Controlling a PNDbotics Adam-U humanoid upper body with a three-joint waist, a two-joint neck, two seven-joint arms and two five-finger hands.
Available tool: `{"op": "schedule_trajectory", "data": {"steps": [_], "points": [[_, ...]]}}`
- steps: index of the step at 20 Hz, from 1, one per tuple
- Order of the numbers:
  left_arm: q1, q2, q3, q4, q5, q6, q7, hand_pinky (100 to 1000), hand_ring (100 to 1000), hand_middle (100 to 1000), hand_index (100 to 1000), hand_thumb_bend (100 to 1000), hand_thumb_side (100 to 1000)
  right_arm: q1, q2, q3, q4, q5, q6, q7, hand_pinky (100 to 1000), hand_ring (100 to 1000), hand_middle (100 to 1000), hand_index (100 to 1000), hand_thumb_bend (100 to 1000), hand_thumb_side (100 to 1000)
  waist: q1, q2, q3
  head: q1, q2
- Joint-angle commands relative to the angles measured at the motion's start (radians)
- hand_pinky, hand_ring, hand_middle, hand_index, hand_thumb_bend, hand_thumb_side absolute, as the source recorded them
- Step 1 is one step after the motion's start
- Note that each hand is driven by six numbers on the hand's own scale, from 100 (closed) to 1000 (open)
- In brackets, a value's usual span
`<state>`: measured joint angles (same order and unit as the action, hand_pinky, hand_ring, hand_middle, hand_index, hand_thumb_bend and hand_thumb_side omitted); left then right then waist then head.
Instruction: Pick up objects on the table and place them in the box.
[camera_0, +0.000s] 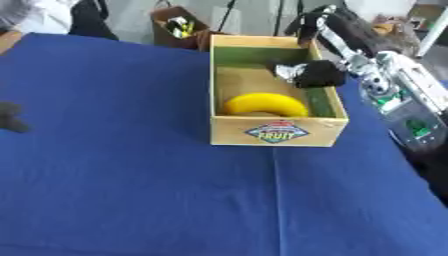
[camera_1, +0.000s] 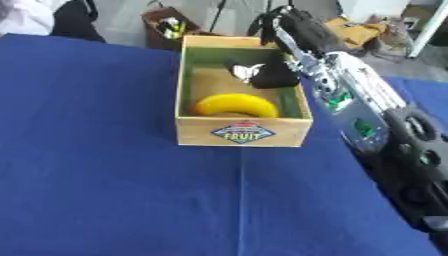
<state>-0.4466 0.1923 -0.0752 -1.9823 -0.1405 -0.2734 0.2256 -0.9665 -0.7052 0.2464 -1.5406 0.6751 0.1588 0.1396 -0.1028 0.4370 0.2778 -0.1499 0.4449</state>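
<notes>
Right hand (camera_0: 319, 74) is above the wooden box (camera_0: 276, 131) at its far right corner, black fingers (camera_1: 273, 76) apart and empty. Smooth curved yellow banana (camera_0: 265, 104) lies on the box floor against the near wall, apart from the fingers. Box sits mid-counter toward the far edge on blue cloth (camera_0: 131, 165); left hand (camera_0: 10, 117) is just a dark shape at the left edge, state unreadable.

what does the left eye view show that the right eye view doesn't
Only the left eye view shows a dark shape at the left edge, likely the left hand; whether it is open or shut cannot be told. Only the right eye view shows more of the right arm's lower black joints. Both show the wooden box on the blue table, the yellow banana inside, and the right hand over the box.
</notes>
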Motion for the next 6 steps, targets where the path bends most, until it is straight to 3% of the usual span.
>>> {"op": "schedule_trajectory", "data": {"steps": [1,4,5,6], "points": [[0.001,0.007,0.009,-0.018,-0.002,0.003,0.006,499,597,660,774,100,1000,0.015,-0.059,-0.037,-0.094,-0.054,0.007,-0.036,650,641,520,731,336,630,0.014,-0.038,-0.013,0.025,0.016],[0.009,0.005,0.01,-0.018,-0.002,0.005,0.008,499,597,660,774,100,1000,0.052,-0.065,-0.056,-0.168,-0.099,0.025,-0.054,647,631,512,726,298,635,0.026,-0.05,-0.034,0.05,0.034],[0.009,0.005,0.01,-0.018,-0.002,0.004,0.009,500,597,660,774,100,1000,0.061,-0.068,-0.06,-0.192,-0.114,0.035,-0.055,642,621,512,719,216,1000,0.028,-0.051,-0.037,0.054,0.036],[0.012,0.004,0.011,-0.018,-0.002,0.004,0.01,500,597,660,774,100,1000,0.072,-0.071,-0.069,-0.215,-0.129,0.04,-0.063,642,620,503,718,193,642,0.033,-0.057,-0.045,0.064,0.043]]}}
